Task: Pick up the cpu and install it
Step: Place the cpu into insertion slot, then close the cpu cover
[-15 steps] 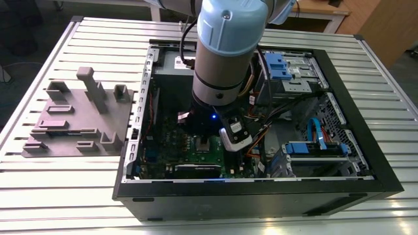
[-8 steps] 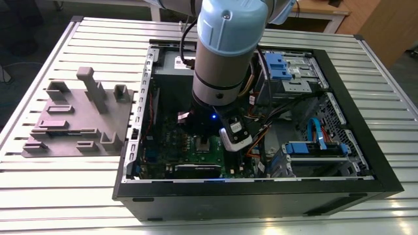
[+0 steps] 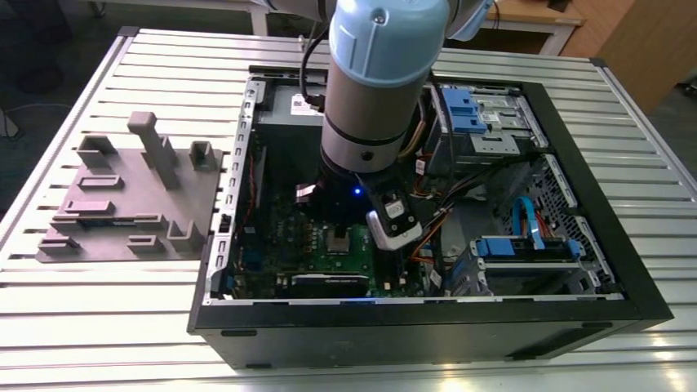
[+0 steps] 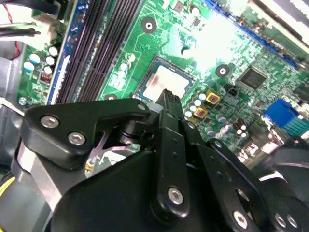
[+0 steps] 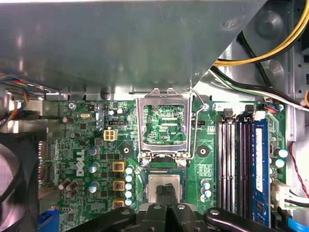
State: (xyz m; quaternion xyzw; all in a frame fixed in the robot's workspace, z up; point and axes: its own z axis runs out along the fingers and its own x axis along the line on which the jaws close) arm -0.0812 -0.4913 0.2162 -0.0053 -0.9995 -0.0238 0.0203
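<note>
Cpu (image 5: 164,186) lies flat in its socket on the green motherboard (image 5: 96,145), its silver top showing in both wrist views (image 4: 166,82). Above the socket in the first wrist view the metal retention frame (image 5: 164,123) stands swung up and open. The tool (image 5: 165,193) sits right over the chip, its two black fingertips (image 4: 170,99) drawn close together at the chip's near edge; whether they touch it or grip it I cannot tell. Beside the socket run the long memory slots (image 5: 236,164), and small yellow and blue components (image 5: 123,176) line its other side. In the exterior view the arm (image 3: 376,90) reaches down into the open computer case (image 3: 610,269), which lies on the slatted desk (image 3: 120,327). A grey plastic tray (image 3: 120,204) with upright blocks rests on the desk at the exterior view's left, just beside the case.
</note>
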